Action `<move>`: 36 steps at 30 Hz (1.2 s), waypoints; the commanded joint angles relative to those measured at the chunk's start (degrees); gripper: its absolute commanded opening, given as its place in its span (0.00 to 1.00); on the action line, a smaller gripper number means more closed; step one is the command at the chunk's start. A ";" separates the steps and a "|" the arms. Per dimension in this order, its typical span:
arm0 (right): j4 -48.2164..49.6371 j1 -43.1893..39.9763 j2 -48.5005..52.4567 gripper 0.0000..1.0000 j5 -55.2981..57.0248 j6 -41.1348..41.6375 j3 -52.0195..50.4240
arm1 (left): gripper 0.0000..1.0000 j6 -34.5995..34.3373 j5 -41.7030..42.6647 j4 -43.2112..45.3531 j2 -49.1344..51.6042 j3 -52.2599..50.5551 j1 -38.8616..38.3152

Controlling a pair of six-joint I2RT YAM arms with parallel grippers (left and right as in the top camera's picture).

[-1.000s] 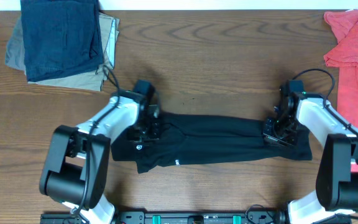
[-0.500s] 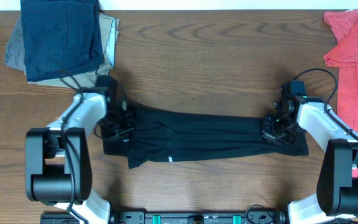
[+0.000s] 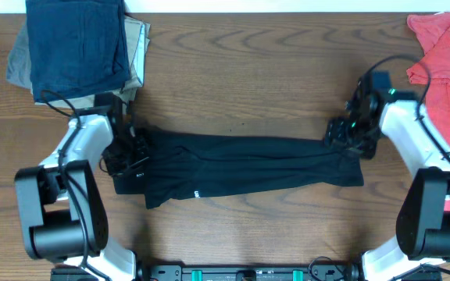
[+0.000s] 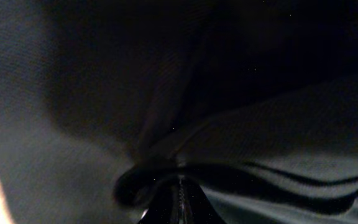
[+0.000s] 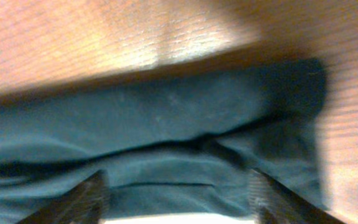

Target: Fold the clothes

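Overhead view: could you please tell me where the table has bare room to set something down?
Widest free patch: bare table beyond the black shirt, between the folded stack and the red T-shirt. A narrower strip lies in front of the shirt. Crowded: both shirt ends, at the left pincer and right pincer.

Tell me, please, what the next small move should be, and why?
Probably lift the right gripper clear: its jaws stand open above the right end of the black shirt, which lies flat on the table, while the left gripper pinches the left end.

Dark brown wood-grain table point(image 3: 248, 70), white strip point(image 3: 287, 5) beyond its far edge, warm glare on the wood
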 commanded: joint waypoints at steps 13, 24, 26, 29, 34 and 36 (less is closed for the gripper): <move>1.92 -17.33 0.07 0.99 -1.53 -8.79 -1.14 | 0.98 0.68 4.66 -5.68 -11.34 1.42 0.79; 15.82 -18.80 0.07 0.97 -19.28 -14.47 -16.50 | 0.98 0.68 4.98 -5.62 -11.32 -0.33 0.79; 17.31 -18.16 0.07 0.95 -20.96 -14.43 -18.18 | 0.98 0.68 4.98 -5.62 -11.32 -0.33 0.79; 19.65 -16.52 0.07 0.91 -22.77 -14.40 -20.28 | 0.98 0.70 4.98 -5.62 -11.32 -0.33 0.81; 20.33 -13.18 0.07 0.51 -22.84 -12.55 -20.81 | 0.98 0.70 4.98 -5.62 -11.32 -0.33 0.79; 20.35 -11.74 0.07 0.43 -22.84 -11.41 -20.81 | 0.98 0.70 4.98 -5.62 -11.32 -0.33 0.81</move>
